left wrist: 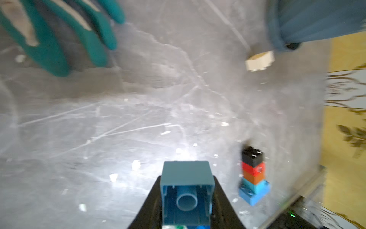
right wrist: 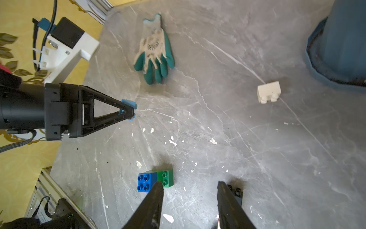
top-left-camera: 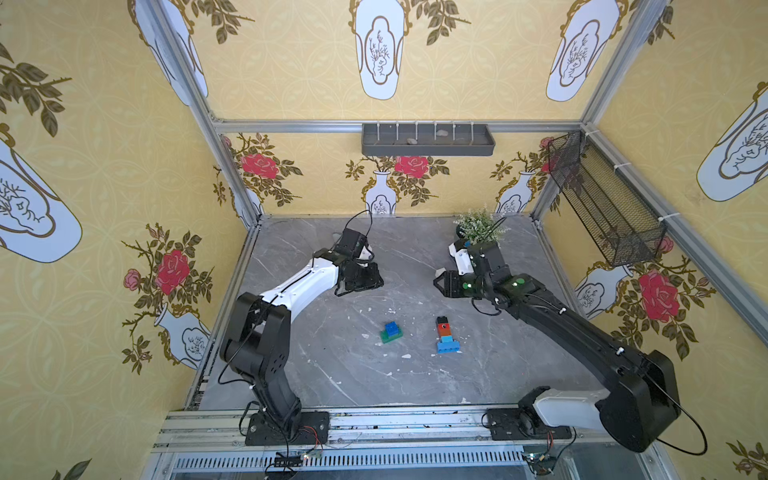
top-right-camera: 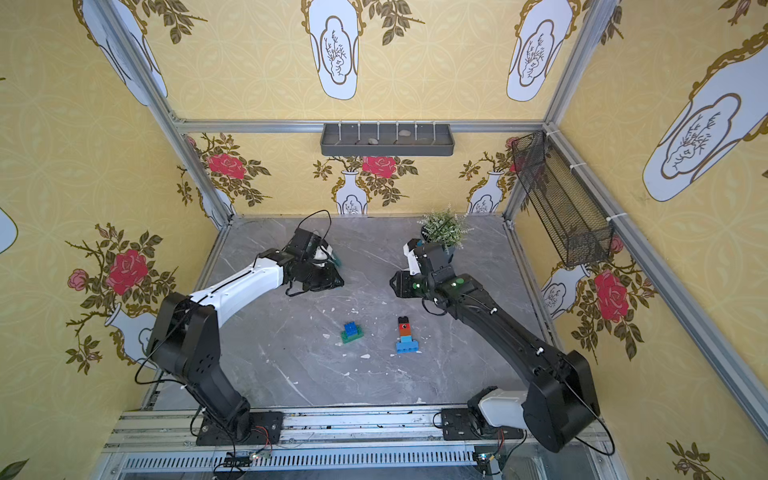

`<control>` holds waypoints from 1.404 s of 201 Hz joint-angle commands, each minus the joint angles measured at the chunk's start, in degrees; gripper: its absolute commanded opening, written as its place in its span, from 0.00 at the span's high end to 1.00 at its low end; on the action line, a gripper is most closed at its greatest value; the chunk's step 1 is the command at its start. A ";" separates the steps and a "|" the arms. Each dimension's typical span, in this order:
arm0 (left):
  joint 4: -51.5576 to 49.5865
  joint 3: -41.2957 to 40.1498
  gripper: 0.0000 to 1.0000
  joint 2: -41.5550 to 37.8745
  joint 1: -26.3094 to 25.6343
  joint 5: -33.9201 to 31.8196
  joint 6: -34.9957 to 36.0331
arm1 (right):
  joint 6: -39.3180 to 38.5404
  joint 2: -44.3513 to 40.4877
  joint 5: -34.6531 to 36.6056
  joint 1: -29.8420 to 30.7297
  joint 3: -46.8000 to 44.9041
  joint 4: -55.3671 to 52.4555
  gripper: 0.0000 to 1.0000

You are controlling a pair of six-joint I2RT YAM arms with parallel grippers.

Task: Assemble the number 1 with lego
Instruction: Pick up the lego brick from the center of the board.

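Observation:
My left gripper (left wrist: 187, 177) is shut on a light blue lego brick (left wrist: 186, 196), held above the table with its hollow underside toward the camera; in the right wrist view the brick (right wrist: 128, 104) shows at that gripper's tips. A stack of black, red, orange-brown, light blue and long blue bricks (top-left-camera: 446, 336) (left wrist: 253, 174) lies on the table. To its left, a blue brick sits on a green one (top-left-camera: 390, 332) (right wrist: 154, 179). A white brick (right wrist: 269, 92) lies by itself near the pot. My right gripper (right wrist: 190, 185) hangs open over bare table, nothing between its fingers.
A green-and-white work glove (right wrist: 154, 51) lies at the back of the table behind the left gripper. A potted plant (top-left-camera: 478, 228) stands at the back right, close to my right arm. White flecks dot the grey marble tabletop (top-left-camera: 332, 374). Walls enclose three sides.

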 commanded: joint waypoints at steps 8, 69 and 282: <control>11.40 -4.33 0.73 -6.19 -0.04 17.03 -8.35 | -11.51 -6.30 -4.24 0.96 -7.41 18.54 0.51; 38.35 -17.61 0.73 -18.48 -0.02 36.15 -26.93 | -34.13 -8.49 -13.54 5.05 -10.99 27.92 0.41; 94.77 -33.89 0.75 -16.42 -0.11 44.22 -63.80 | -37.11 -1.93 -20.75 12.22 -4.17 35.22 0.55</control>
